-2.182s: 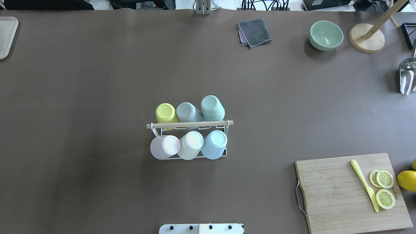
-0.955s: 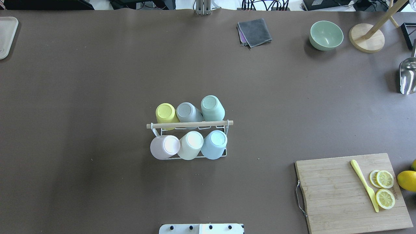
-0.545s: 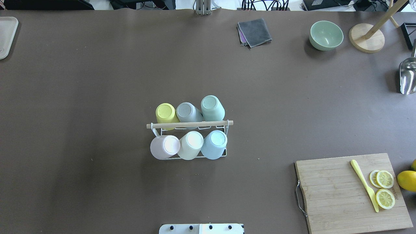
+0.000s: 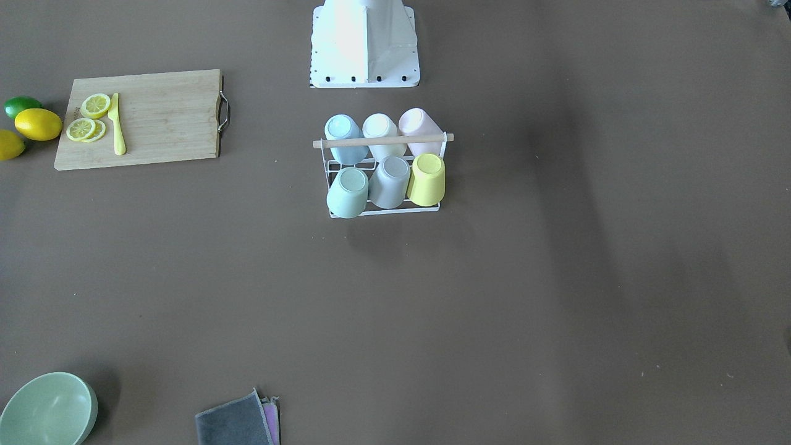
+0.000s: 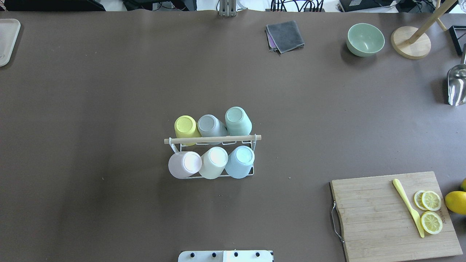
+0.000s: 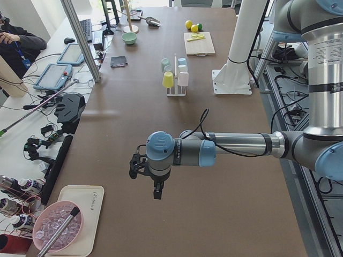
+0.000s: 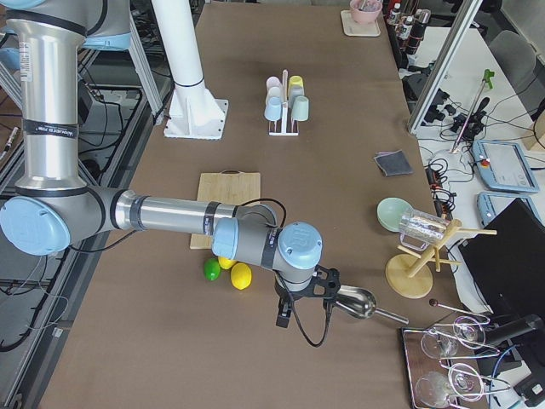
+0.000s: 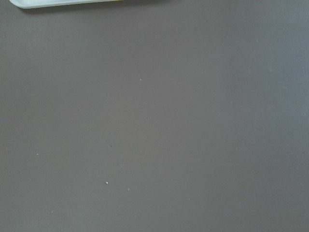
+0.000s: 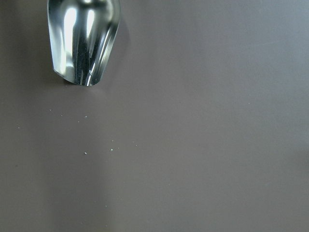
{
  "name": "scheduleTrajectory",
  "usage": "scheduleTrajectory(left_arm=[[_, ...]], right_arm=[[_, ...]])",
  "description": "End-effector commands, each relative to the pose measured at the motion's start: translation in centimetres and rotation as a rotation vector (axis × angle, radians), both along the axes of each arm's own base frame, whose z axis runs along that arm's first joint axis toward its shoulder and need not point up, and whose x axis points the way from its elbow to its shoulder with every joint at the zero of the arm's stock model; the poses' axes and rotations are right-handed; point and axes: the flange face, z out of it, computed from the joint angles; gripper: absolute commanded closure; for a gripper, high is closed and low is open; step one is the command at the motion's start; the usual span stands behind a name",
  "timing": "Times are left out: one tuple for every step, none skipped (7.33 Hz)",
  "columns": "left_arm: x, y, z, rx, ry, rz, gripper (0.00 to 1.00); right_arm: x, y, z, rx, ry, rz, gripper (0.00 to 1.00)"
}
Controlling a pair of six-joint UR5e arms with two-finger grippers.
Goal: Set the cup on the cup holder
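Note:
The white wire cup holder (image 5: 212,139) with a wooden rod handle stands mid-table, also in the front view (image 4: 383,141). Several cups sit upside down on its prongs: yellow (image 5: 186,126), grey (image 5: 210,125), green (image 5: 238,120), pink (image 5: 184,164), cream (image 5: 214,162), blue (image 5: 240,161). My left gripper (image 6: 155,190) hangs over the table's left end, far from the holder. My right gripper (image 7: 285,315) hangs over the right end. Both show only in side views, so I cannot tell if they are open or shut.
A wooden cutting board (image 5: 386,218) with lemon slices and a yellow knife lies front right. A green bowl (image 5: 365,39), grey cloth (image 5: 285,35), wooden stand (image 5: 410,42) and metal scoop (image 5: 456,85) are at the back right. A white tray (image 5: 5,40) is far left.

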Motion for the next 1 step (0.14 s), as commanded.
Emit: scheduleTrajectory(left_arm=[[0.02,-0.01,0.03,-0.003,0.003,-0.002,0.01]], right_arm=[[-0.20,-0.06,-0.01,-0.005,0.000,0.001,0.00]])
